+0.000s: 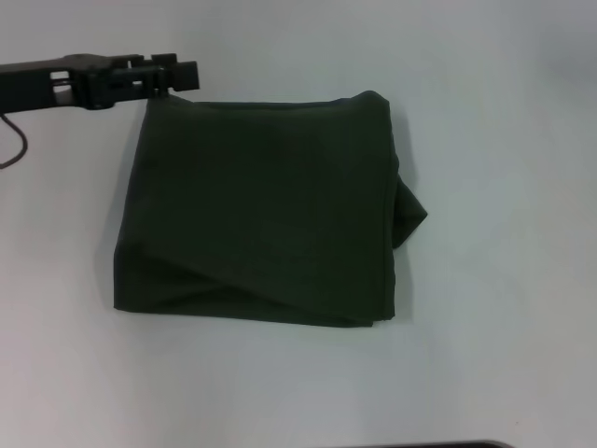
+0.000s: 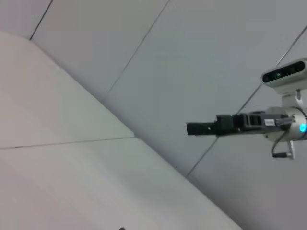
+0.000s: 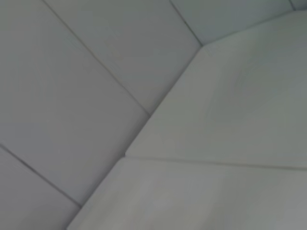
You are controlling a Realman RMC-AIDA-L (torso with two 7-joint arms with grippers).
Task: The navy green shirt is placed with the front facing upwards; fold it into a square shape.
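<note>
The navy green shirt point(image 1: 266, 215) lies folded into a rough square in the middle of the white table, plain dark side up, with no lettering showing. A bit of fabric point(image 1: 412, 217) sticks out past its right edge. My left gripper point(image 1: 185, 77) reaches in from the left and hangs just at the shirt's far left corner; whether it touches the cloth I cannot tell. My right gripper point(image 2: 193, 128) is absent from the head view and appears only far off in the left wrist view, held out level in the air away from the shirt.
The white table point(image 1: 504, 355) spreads out around the shirt on all sides. A dark cable point(image 1: 14, 140) loops under the left arm at the far left. The right wrist view shows only pale wall panels and table surface.
</note>
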